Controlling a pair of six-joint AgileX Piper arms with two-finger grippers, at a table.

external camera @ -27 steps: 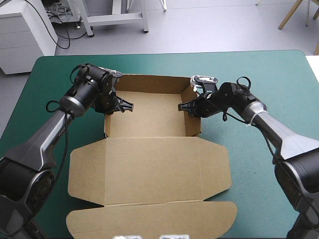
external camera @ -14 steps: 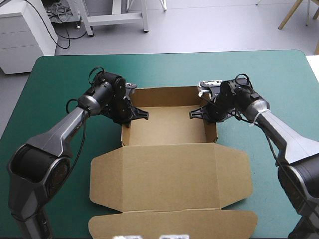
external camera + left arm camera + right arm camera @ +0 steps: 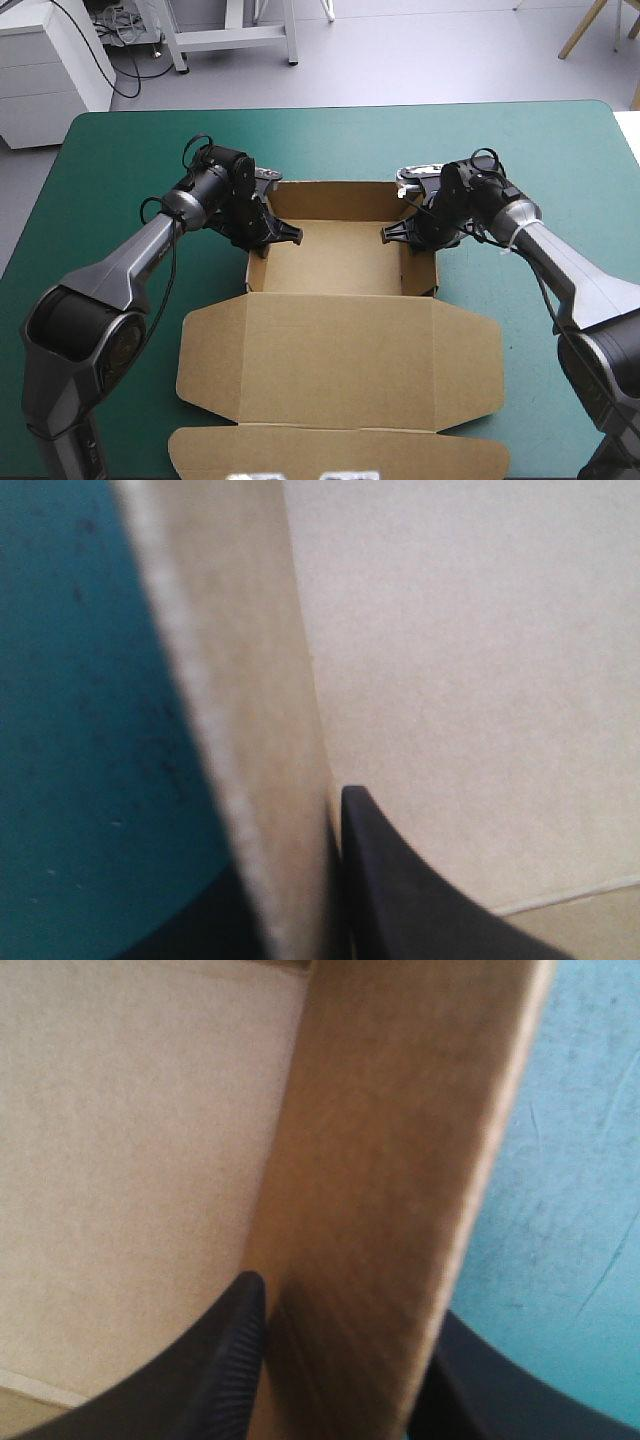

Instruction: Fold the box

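Observation:
The brown box stands as an open tray with its back and side walls raised. Its lid lies flat on the teal-green cover toward the near edge. My left gripper is opening around the tray's left wall, one finger inside and one outside. In the left wrist view that wall runs up between the gripper's fingers. My right gripper is opening around the right wall in the same way. The right wrist view shows this wall between the gripper's fingers, with the tray floor beside it.
The lid's side flaps spread out on the cover, and its front flap reaches the near edge. Bare teal-green cover lies to either side of the box and behind it.
Both grippers slid the box to the right across the table while holding its side walls. Just before now the motion nearly stopped; the lid shifted slightly.

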